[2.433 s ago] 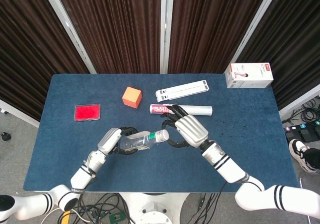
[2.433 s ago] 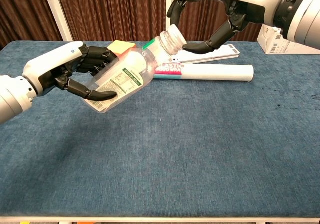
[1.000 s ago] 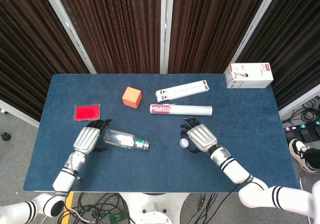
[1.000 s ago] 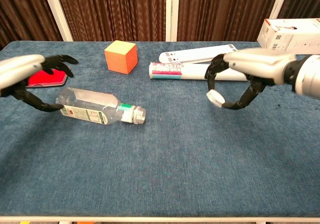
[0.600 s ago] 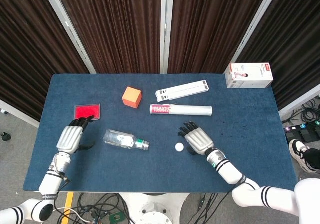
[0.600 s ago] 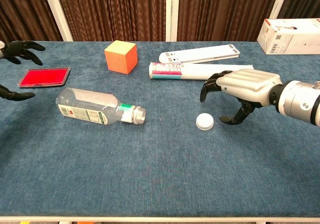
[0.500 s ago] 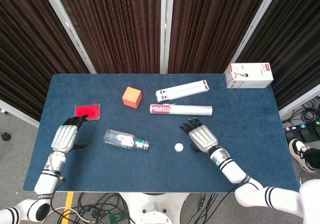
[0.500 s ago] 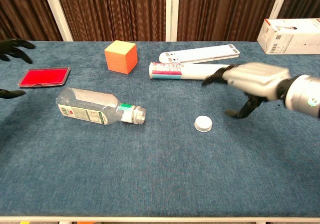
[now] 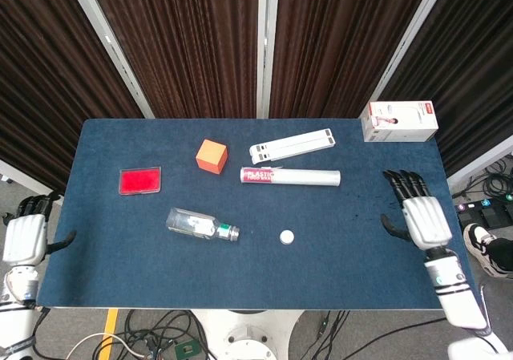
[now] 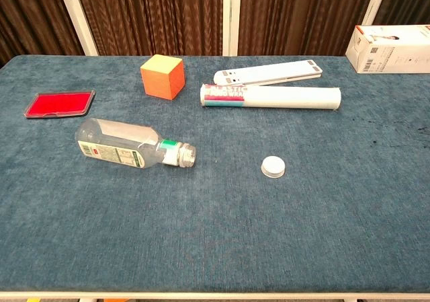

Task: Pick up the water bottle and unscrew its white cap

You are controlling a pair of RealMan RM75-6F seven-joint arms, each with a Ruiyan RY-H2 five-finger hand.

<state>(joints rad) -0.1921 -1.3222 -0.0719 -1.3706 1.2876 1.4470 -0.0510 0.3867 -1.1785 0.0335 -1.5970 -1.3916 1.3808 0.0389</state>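
Note:
The clear water bottle (image 9: 200,224) (image 10: 132,151) lies on its side on the blue table, its uncapped neck pointing right. Its white cap (image 9: 287,236) (image 10: 273,167) lies flat on the cloth a short way right of the neck. My left hand (image 9: 26,236) hangs off the table's left edge, fingers spread and holding nothing. My right hand (image 9: 420,216) hovers at the table's right edge, likewise spread and holding nothing. Both hands are far from the bottle and the cap. Neither hand shows in the chest view.
An orange cube (image 9: 211,155), a red flat case (image 9: 140,180), a white flat bar (image 9: 292,144) and a white tube with a pink label (image 9: 290,176) lie behind the bottle. A white box (image 9: 399,121) stands at the back right corner.
The bottle was held by both hands, then laid down with its cap off. The right hand set the cap on the cloth. Both hands have pulled away to the table's sides.

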